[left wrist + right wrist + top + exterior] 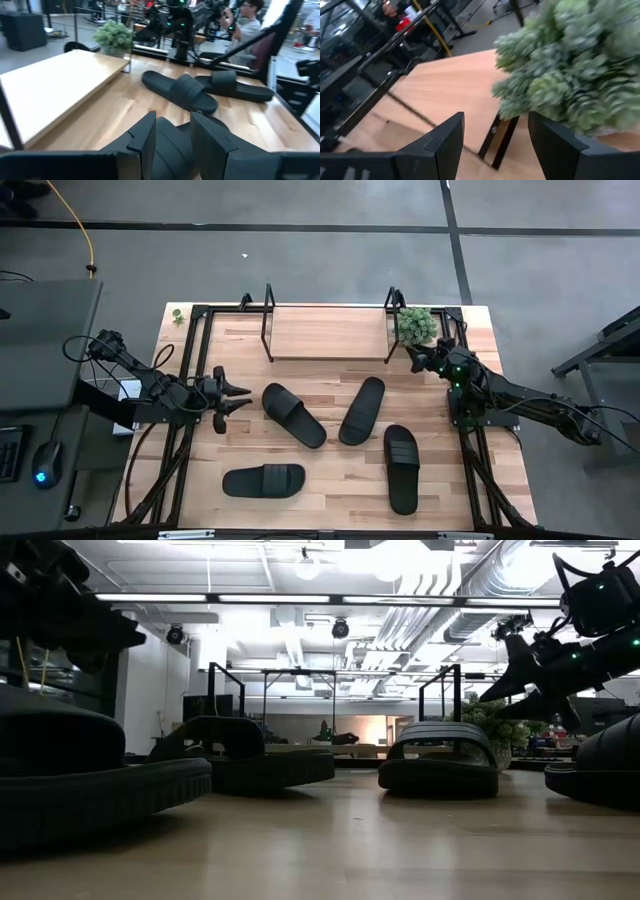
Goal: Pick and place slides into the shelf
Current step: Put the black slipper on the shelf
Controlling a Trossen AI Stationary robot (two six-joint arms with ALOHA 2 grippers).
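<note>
Left pincer (240,396) hovers open beside slides (294,415).

— What can't you make out from where you are?

— Past my left gripper (172,137), the nearest slide (175,150) is mostly hidden behind my own fingers (145,142); only a strip of it shows between them. The person (245,20) beyond the table is cut off by the picture's top edge and partly covered by my other arm.

— And on the right side?

— The plant (570,75) is blurred and runs off the frame, and it hides the shelf (450,85) corner behind it. In the low view, the near slide (90,780) is cut off at the left edge, and another (600,765) at the right.
</note>
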